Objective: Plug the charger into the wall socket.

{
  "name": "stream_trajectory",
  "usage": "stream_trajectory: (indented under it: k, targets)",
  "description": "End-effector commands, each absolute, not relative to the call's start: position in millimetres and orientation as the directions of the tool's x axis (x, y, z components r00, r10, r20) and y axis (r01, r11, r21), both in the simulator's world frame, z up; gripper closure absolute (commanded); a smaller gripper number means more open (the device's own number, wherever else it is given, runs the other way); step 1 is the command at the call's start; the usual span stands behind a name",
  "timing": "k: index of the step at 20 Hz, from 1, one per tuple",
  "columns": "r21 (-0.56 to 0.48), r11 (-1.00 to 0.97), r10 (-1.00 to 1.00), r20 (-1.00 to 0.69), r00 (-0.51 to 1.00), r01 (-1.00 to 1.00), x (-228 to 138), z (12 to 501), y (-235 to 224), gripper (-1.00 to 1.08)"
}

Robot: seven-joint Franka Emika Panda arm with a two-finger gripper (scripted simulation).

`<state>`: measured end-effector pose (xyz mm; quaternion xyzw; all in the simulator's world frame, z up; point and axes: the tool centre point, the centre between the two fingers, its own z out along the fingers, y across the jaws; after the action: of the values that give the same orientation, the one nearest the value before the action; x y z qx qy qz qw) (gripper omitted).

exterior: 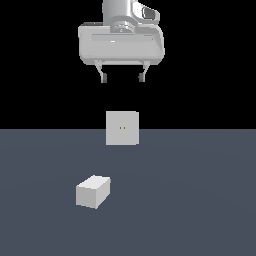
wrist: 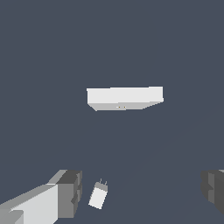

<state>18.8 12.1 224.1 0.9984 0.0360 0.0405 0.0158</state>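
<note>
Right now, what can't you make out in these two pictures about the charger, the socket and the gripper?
- Charger prongs: hidden in the exterior view, on its far side; tiny in the wrist view.
- Wall socket holes: too small to judge shape in either view.
- Gripper: the wrist view's edges cut off its fingers.
- Arm: cut off above the gripper, exterior view.

flat dark grey-blue floor (exterior: 200, 200), black backdrop (exterior: 40, 60)
</note>
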Motion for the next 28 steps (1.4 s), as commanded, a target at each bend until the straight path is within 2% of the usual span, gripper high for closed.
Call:
stream_trajectory:
  k: [1,13,28]
  targets:
    - [0.034,-0.997,0.073,0.080,0.994,0.071,18.8,224.1,12.1,-0.92]
    - [0.028,-1.000,0.014,0.069,0.998,0.012,-3.3,198.4,13.1,-0.92]
    - [0.007,-0.977,-0.214,0.026,0.976,-0.214,-87.8,101.2,31.4,-0.92]
